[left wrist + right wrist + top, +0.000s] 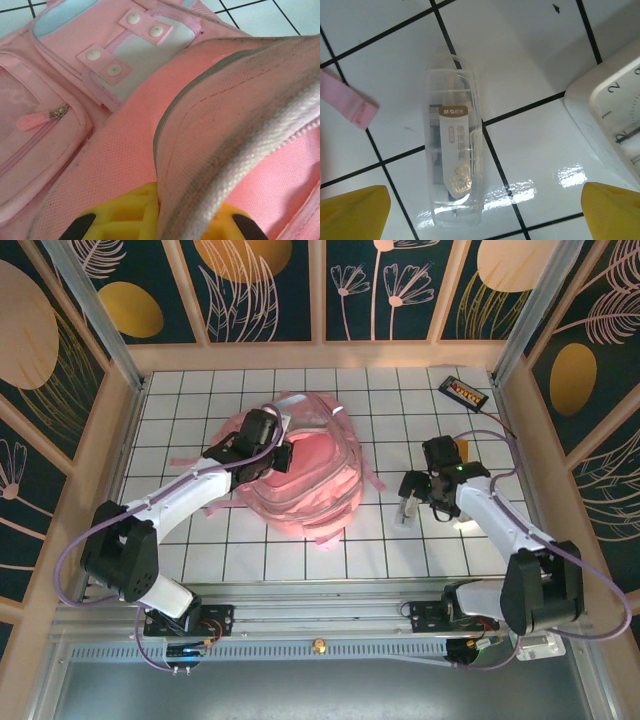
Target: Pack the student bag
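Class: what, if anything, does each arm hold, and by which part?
Left fingers pinch the soft pink fabric backpack by its zippered opening rim; right fingers, open above a clear plastic case, hold nothing.

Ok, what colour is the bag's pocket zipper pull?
The zipper pull is pink, like the student bag; clearest in left wrist view.
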Motion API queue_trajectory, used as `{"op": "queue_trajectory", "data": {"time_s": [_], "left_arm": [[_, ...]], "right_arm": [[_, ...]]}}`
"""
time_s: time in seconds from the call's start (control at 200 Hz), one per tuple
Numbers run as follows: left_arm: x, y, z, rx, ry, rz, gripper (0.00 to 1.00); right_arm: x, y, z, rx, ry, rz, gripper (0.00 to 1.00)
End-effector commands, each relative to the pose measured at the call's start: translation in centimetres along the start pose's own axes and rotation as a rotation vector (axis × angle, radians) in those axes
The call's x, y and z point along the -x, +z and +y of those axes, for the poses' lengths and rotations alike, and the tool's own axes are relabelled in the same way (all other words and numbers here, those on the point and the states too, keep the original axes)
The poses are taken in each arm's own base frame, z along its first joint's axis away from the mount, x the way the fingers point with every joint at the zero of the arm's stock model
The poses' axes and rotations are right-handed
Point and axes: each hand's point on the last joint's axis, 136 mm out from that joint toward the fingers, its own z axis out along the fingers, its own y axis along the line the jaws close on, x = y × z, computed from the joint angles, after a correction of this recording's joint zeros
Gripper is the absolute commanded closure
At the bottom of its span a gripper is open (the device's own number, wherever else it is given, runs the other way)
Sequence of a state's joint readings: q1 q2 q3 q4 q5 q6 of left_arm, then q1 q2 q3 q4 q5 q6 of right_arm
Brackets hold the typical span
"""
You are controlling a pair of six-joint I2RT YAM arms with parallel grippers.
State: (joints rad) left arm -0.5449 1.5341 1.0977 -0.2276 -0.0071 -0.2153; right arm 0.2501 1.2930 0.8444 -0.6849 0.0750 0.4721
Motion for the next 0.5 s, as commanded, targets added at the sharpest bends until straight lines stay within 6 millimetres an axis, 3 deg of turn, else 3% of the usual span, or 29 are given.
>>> {"op": "queue_trajectory", "data": {"time_s": [0.0, 0.07, 0.28, 0.49], "left_arm": [[1.0, -0.7, 0.6, -0.005, -0.038, -0.051, 1.0], [0.9, -0.8, 0.7, -0.007, -0.037, -0.052, 1.0], [0.7, -0.5, 0.7, -0.017, -0.039, -0.048, 1.0], [0.9, -0.6, 0.7, -0.028, -0.041, -0.053, 1.0]], "right_arm": [[1.8, 0.3, 0.8, 0.014, 0.003, -0.033, 0.02], [3.0, 0.3, 0.7, -0.025, -0.007, -0.057, 0.02], [9.5, -0.6, -1.0, -0.197, -0.01, -0.149, 0.01], [13.7, 3.7, -4.2, -0.274, -0.035, -0.057, 0.01]]}}
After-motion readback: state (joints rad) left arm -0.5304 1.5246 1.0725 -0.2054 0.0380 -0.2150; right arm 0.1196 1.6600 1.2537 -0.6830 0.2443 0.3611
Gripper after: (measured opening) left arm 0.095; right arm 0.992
